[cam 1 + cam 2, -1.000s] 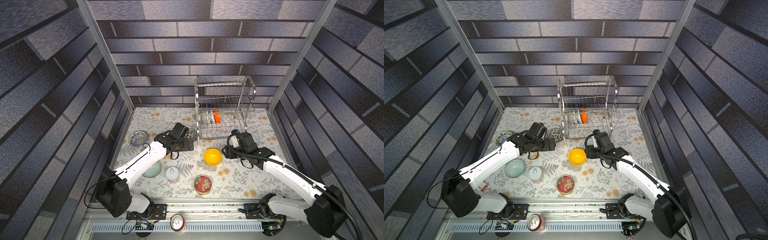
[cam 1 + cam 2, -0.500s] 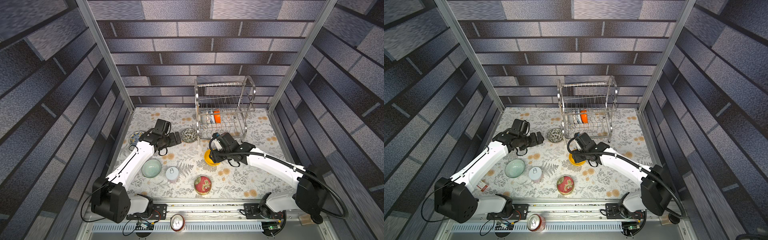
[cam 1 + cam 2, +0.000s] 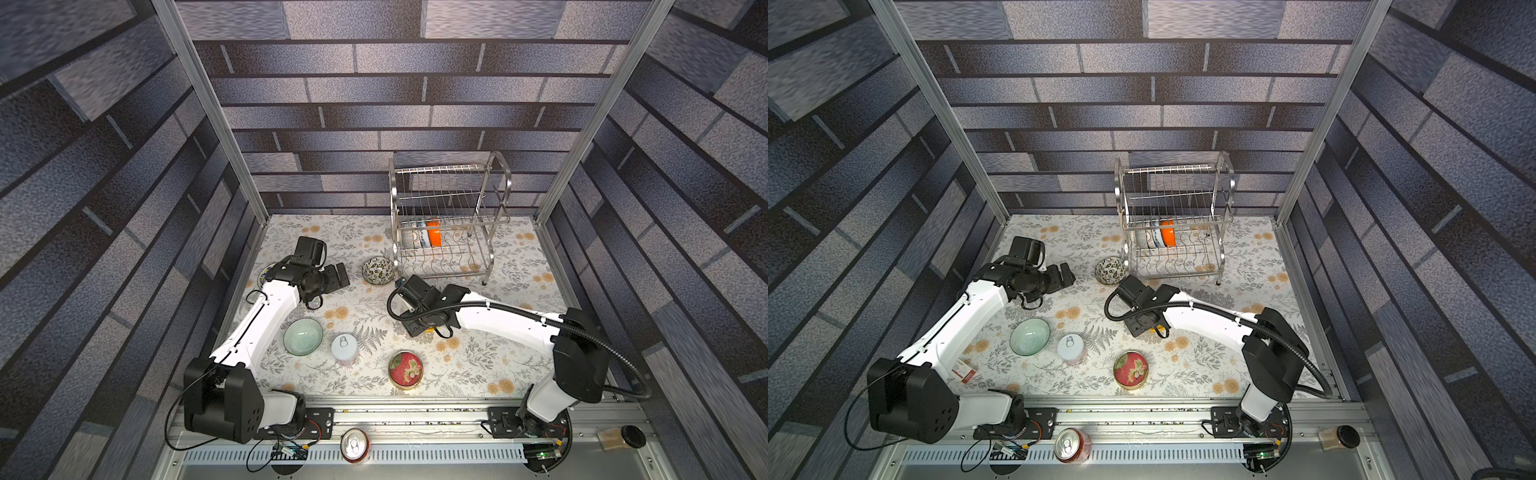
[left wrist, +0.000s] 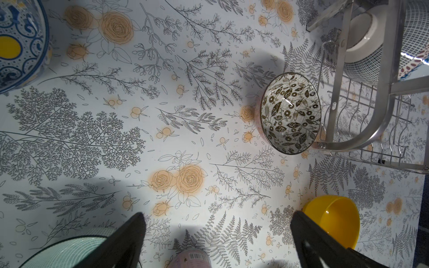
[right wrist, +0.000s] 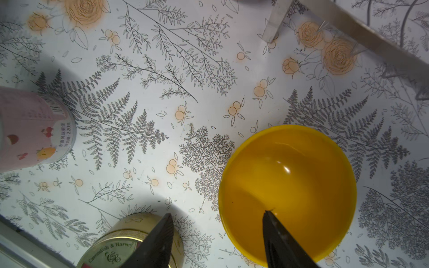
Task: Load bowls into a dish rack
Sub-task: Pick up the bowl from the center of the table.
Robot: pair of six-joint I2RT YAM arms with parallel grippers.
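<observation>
The yellow bowl [image 5: 287, 192] sits on the floral mat. My right gripper [image 5: 218, 213] is open and straddles its rim, one finger inside the bowl and the other outside. In both top views my right wrist covers this bowl except for a sliver [image 3: 432, 331]. The dish rack [image 3: 500, 174] stands at the back with an orange bowl [image 3: 433, 239] and patterned bowls [image 3: 411, 239] on its lower shelf. A dark floral bowl [image 3: 377, 271] rests by the rack's left foot. My left gripper [image 3: 338, 274] is open and empty, left of that bowl. A pale green bowl [image 3: 303, 336] lies beside my left arm.
A white pull-tab can [image 3: 345, 347] and a red flower tin [image 3: 406, 369] stand near the front, the tin close under my right gripper's outer finger. A blue and yellow bowl [image 4: 18, 44] lies at the far left. A soda can [image 3: 354, 444] sits on the front rail.
My right arm swung left and came down over the yellow bowl, its jaws narrowing slightly. My left gripper drew back left from the dark floral bowl, which stays by the rack.
</observation>
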